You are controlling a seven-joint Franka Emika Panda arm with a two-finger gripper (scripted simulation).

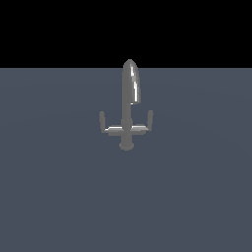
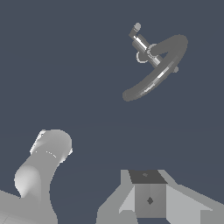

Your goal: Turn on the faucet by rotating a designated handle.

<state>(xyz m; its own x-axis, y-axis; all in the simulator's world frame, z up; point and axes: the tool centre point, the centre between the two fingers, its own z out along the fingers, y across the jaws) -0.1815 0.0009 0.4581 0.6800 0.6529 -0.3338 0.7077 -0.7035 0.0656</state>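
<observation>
The white pincer [image 2: 149,199] shows only its base in the wrist view, so I cannot tell whether it is parted or closed. Well beyond it, mid-counter away from every edge, stands the small grey shiny metal faucet [image 1: 128,109]: likely rigid, fixed, slick. Best hold: an upturned crossbar tip [image 1: 150,117].

A rounded pale-grey arm link [image 2: 41,168] and a blocky grey gripper [image 2: 148,199] bearing a small dark diamond mark.
</observation>
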